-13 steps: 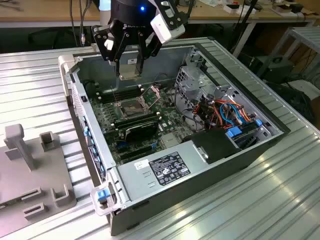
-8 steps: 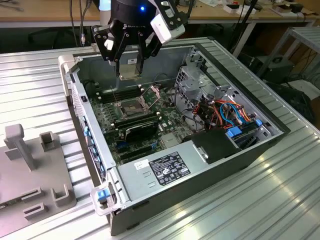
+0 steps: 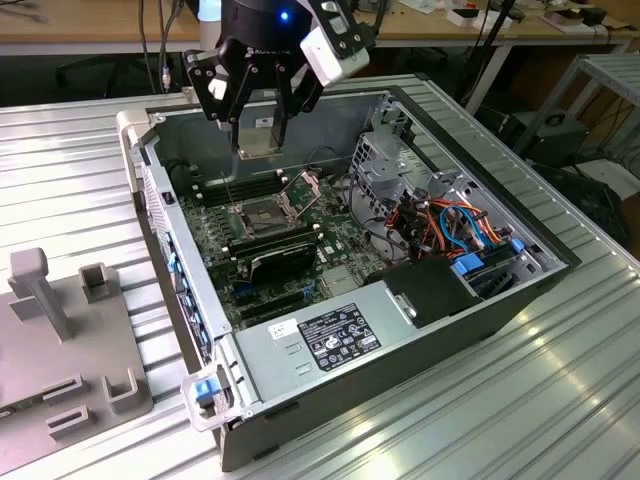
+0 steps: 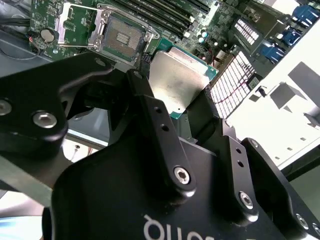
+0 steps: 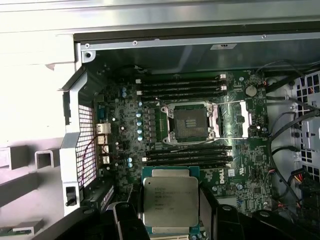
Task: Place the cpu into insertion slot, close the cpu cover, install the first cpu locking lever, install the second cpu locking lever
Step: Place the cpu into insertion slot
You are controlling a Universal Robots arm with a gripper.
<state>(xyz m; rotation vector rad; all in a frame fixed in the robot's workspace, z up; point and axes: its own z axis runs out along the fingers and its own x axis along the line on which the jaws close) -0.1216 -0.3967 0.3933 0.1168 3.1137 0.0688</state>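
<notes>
Low in the first wrist view, the tool was clamped on the cpu, holding it above the board. No step looked finished: the insertion slot, mid-frame, lay bare, and the cpu cover stood open just beside it. The open computer case sat on a ribbed metal tabletop. Wooden desks crossed the top of the exterior view.

The black claw has silver-screwed fingers, a white side block and a blue light.
</notes>
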